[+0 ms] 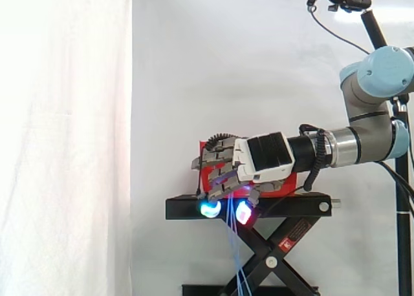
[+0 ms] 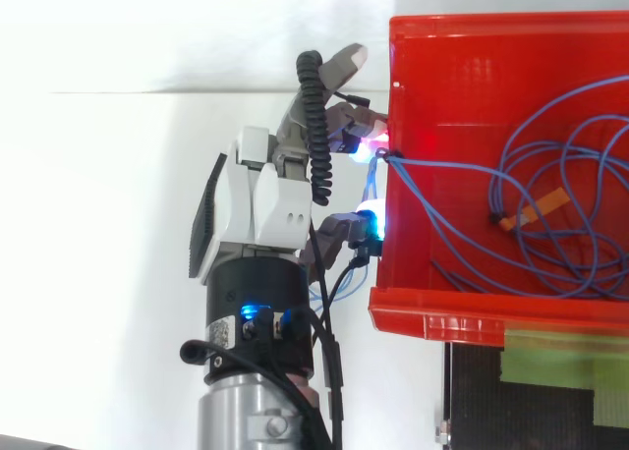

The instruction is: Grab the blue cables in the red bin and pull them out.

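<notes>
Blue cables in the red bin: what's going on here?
The robot's hand sits at the red bin's outer wall, fingertips open around a few blue cables that cross the rim. Those strands hang down past the black stand. Most of the bundle lies coiled inside the bin, so the pull-out is only partly done.

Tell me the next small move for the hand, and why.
Probably close the fingertips on the cables: the hand seems still open around them where they cross the bin's wall, and most loops lie inside.
</notes>
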{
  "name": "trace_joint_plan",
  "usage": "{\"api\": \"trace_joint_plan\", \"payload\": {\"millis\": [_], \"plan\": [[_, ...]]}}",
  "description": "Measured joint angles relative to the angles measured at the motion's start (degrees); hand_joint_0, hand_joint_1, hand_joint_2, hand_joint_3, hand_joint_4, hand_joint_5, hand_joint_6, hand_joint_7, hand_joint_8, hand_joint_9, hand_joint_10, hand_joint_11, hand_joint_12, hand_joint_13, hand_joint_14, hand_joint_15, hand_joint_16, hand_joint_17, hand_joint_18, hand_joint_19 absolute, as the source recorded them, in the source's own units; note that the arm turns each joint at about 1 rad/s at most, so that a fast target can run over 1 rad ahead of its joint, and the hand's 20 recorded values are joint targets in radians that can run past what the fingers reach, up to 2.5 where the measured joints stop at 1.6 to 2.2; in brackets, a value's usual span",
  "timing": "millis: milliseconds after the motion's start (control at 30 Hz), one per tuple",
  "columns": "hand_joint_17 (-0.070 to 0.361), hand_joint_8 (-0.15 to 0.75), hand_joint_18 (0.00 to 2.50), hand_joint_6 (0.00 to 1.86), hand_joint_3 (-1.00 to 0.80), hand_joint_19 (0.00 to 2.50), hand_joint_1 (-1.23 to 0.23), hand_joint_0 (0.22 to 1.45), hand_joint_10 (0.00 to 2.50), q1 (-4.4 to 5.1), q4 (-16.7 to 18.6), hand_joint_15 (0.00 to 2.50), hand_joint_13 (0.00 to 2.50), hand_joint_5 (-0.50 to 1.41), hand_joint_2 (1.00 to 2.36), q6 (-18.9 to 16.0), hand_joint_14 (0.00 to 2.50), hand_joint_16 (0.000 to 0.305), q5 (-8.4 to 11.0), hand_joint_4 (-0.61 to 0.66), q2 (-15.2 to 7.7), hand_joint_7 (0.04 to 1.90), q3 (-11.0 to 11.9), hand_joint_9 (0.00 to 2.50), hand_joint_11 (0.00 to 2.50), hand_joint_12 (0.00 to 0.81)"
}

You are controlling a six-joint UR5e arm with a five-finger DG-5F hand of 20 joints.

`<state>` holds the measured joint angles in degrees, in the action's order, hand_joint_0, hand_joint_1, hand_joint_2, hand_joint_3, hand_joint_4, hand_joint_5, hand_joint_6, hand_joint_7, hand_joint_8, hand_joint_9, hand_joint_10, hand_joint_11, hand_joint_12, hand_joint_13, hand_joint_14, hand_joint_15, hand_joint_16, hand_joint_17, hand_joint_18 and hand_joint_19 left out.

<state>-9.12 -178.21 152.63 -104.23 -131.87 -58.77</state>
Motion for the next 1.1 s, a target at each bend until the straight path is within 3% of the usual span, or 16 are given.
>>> {"api": "trace_joint_plan", "payload": {"millis": [167,833,1000,1100], "plan": [[0.108,0.258,0.41,0.01,-1.00,0.47,-0.94,0.78,0.02,-0.09,0.07,0.32,0.49,0.77,1.00,0.06,0.01,0.048,-0.22,0.00,0.00,0.83,-0.01,0.86,0.96,0.355],[0.106,0.260,0.46,0.34,-1.00,0.48,-0.87,0.80,0.03,-0.13,-0.14,0.33,0.54,0.77,1.00,0.06,0.01,0.047,-0.27,-0.02,-0.02,0.76,0.00,0.91,0.96,0.355],[0.104,0.259,0.47,0.36,-1.00,0.48,-0.86,0.81,0.03,-0.14,-0.14,0.34,0.54,0.77,1.00,0.06,0.01,0.046,-0.27,-0.01,-0.01,0.75,-0.01,0.92,0.97,0.352],[0.104,0.257,0.47,0.23,-1.00,0.49,-0.86,0.81,0.03,-0.13,-0.17,0.34,0.54,0.78,1.00,0.04,0.01,0.046,-0.27,0.01,-0.02,0.79,-0.01,0.92,0.97,0.352]]}}
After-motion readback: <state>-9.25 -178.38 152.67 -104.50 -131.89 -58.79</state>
